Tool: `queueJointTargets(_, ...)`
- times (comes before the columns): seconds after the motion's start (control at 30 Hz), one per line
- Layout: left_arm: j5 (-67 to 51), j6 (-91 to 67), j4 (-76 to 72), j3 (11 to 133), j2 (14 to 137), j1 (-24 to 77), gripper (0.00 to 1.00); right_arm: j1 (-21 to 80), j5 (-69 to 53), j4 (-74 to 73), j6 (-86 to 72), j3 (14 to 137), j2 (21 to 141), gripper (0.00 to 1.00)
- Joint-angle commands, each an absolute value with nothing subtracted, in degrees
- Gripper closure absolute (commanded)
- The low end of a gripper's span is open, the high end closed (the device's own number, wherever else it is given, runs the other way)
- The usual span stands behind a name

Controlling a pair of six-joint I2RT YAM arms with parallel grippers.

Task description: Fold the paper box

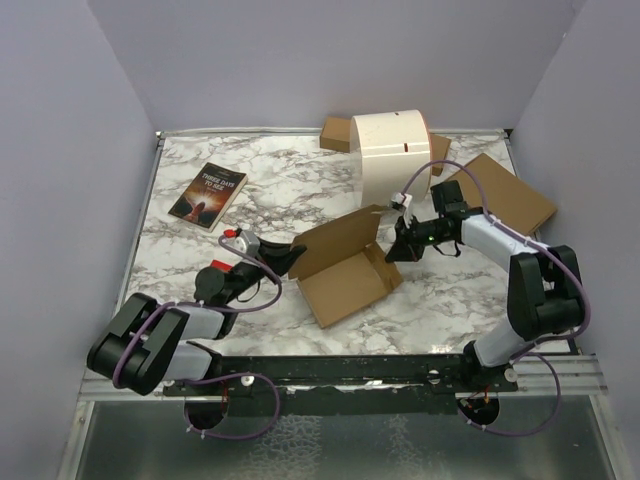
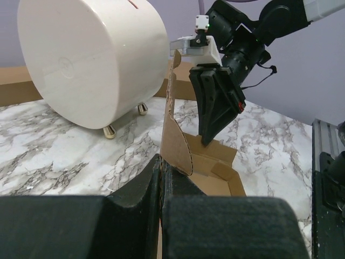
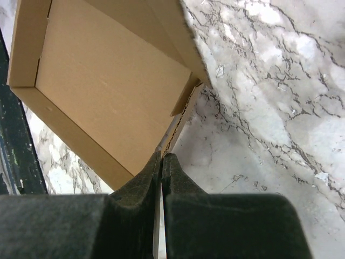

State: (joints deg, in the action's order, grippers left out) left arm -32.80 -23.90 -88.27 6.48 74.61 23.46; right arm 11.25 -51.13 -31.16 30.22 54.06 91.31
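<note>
the white-veined marble table carries a big white cylinder on small gold feet at the back. a larger flat sheet of brown cardboard lies to its right. mid-table, in front of both arms, sits the plain brown die-cut cardboard paper box, and i'd call it about half made. the shallow tray is formed, with low walls standing on at least the near sides. the lid panel is raised and open, its side flaps loose and nothing tucked. closing the lid and pushing in the tabs is left, by my reckoning. a dark-covered paperback book lies apart at back left. the left claw is pinched together on the lid's left flap. the right claw is together too, seemingly nipping the box's thin edge at the right corner.
</note>
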Motion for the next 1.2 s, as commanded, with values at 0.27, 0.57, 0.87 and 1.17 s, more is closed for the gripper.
queueJointTargets(0.27,-28.3,-21.5,-102.0,9.8,79.5,27.2,1.0,16.5,-45.9,-24.4,28.4,54.3,87.6,0.99)
queueJointTargets(0.57,-28.7,-19.1,-102.0,9.5,83.0,27.4,1.0,16.7,-47.6,-24.7,27.5,52.4,90.4,0.94)
queueJointTargets(0.87,-28.2,-18.1,-102.0,7.9,82.2,27.4,1.0,14.9,-51.1,-26.0,25.1,52.7,92.2,0.86)
queueJointTargets(1.17,-28.0,-18.0,-102.0,7.4,81.7,27.5,1.0,13.5,-57.2,-28.5,26.0,53.5,95.0,0.65)
